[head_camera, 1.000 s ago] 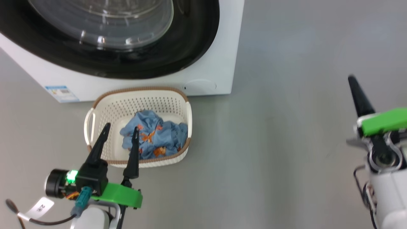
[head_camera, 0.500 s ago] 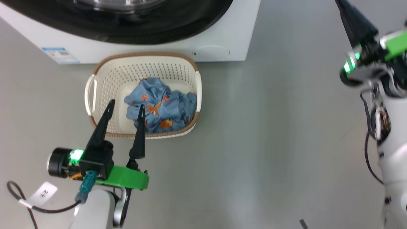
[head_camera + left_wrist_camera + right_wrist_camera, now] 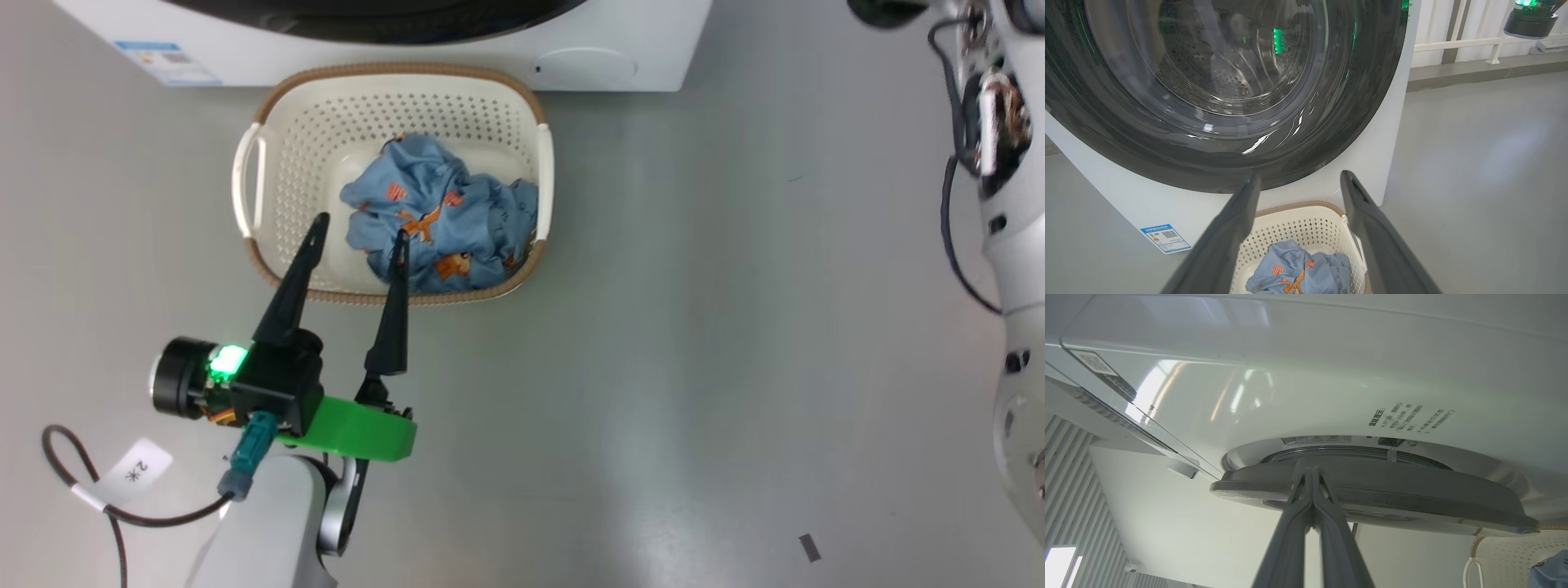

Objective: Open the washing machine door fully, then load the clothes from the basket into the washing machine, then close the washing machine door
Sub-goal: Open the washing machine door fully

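Observation:
The cream basket [image 3: 326, 139] stands on the floor against the white washing machine [image 3: 637, 41]. Light blue clothes [image 3: 445, 216] with orange prints lie in its right half. My left gripper [image 3: 361, 224] hangs open above the basket's near rim, its right fingertip over the garment. In the left wrist view this gripper [image 3: 1301, 176] points at the washing machine door [image 3: 1355, 102], whose black rim and glass bowl loom above the basket [image 3: 1298, 228]. My right gripper [image 3: 1312, 470] is shut, tips at the edge of the door [image 3: 1412, 502], seen edge-on. My pale right arm [image 3: 1012, 245] runs up the right edge.
Bare grey floor [image 3: 694, 327] spreads right of the basket. A blue energy sticker [image 3: 167, 61] marks the machine's lower left corner. A cable with a white tag [image 3: 135, 474] hangs by my left wrist. A white railing [image 3: 1474, 41] stands behind the machine.
The head view has tilted down, so basket and machine sit higher in the picture. My right gripper has risen out of the top of that view. The left gripper stays open over the basket.

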